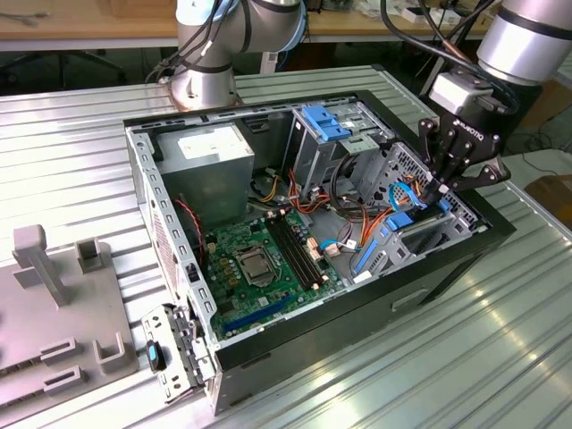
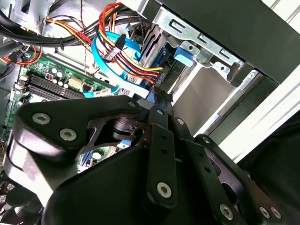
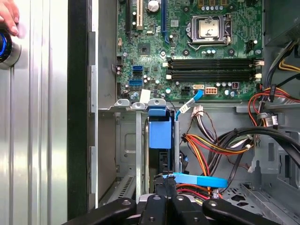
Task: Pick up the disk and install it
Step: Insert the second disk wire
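Open computer case (image 1: 313, 268) lying on its side on a ribbed metal table (image 1: 71, 152). Inside: green motherboard (image 1: 259, 259), grey power supply box (image 1: 210, 161) with a white label, print too small to read, and a silver drive cage (image 1: 326, 125) with blue clips. Gripper (image 1: 438, 189) lowered into the bay at the exterior view's right end of the case, fingers (image 3: 159, 187) drawn together at the tips, nothing visibly pinched between them. The disk (image 3: 160, 133) seated on edge in the bay slot, blue frame uppermost, just beyond the fingertips. Crowding the bay: a flat blue cable (image 3: 199, 179) crossing beside the fingertips and a bundle of red, orange and yellow wires (image 3: 211, 143). On the table in the first wrist view, a person's hand (image 3: 8, 16) at a blue-ringed button (image 3: 4, 44). Grey fixtures (image 1: 54, 295) at the exterior view's left.
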You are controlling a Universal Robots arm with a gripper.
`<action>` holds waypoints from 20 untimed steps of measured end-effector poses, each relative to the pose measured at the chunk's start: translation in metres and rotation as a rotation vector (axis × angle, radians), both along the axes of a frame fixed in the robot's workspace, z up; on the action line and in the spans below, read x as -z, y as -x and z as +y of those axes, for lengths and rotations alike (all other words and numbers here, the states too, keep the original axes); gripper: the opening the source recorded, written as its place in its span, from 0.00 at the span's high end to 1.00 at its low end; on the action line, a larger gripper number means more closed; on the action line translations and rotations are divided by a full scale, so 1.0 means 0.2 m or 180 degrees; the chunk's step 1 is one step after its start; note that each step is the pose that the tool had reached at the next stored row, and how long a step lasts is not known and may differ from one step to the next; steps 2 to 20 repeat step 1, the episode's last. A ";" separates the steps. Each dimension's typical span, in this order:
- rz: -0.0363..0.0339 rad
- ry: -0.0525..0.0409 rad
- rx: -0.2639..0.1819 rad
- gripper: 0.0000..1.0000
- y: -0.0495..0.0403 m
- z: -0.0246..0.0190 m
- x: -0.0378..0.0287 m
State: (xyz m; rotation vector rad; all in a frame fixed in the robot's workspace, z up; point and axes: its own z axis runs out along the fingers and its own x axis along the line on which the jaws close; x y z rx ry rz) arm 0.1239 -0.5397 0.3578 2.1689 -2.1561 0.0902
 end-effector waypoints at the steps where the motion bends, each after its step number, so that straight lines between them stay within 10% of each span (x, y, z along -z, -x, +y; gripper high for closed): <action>1: 0.0000 0.0000 0.0000 0.89 0.000 0.000 0.000; 20: 0.0000 0.0000 0.0000 0.89 0.000 0.000 0.000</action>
